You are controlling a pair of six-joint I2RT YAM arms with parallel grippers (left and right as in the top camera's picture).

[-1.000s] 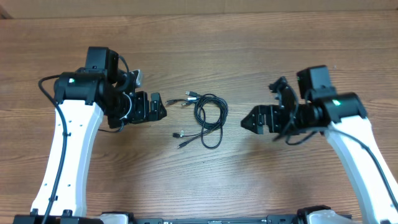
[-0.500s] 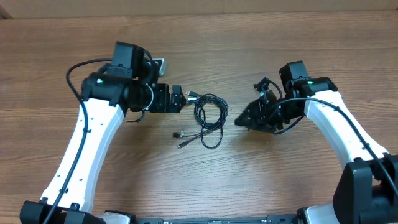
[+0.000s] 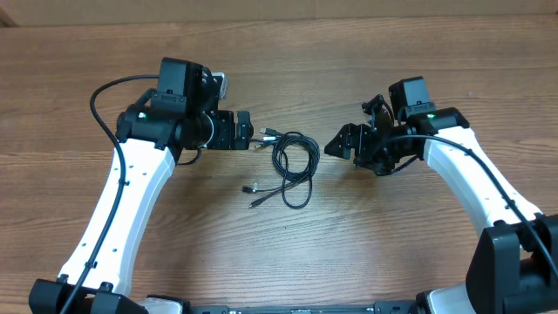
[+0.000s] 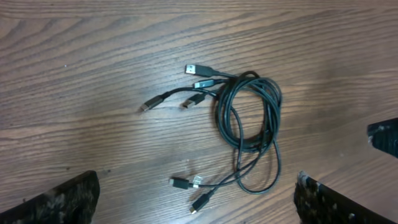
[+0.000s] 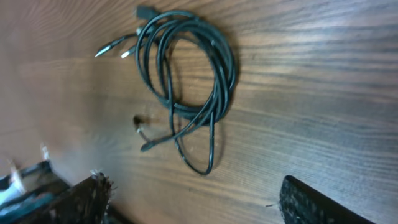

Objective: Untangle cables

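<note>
Left gripper (image 3: 248, 131) and right gripper (image 3: 335, 145) both stand spread wide, holding nothing. Between them the cables (image 3: 295, 167) lie untouched in one overlapping coil on the table (image 3: 288, 52), plug ends fanned toward the left. My worry is that pinching several strands together, then pulling, would cinch the loops tighter instead of freeing one

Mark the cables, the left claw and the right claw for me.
cables (image 4: 224, 118), left wrist view, on the left side of the coiled loop.
left claw (image 3: 248, 133), overhead view, midway between its fingertips.
right claw (image 3: 338, 145), overhead view, midway between its fingertips.
</note>
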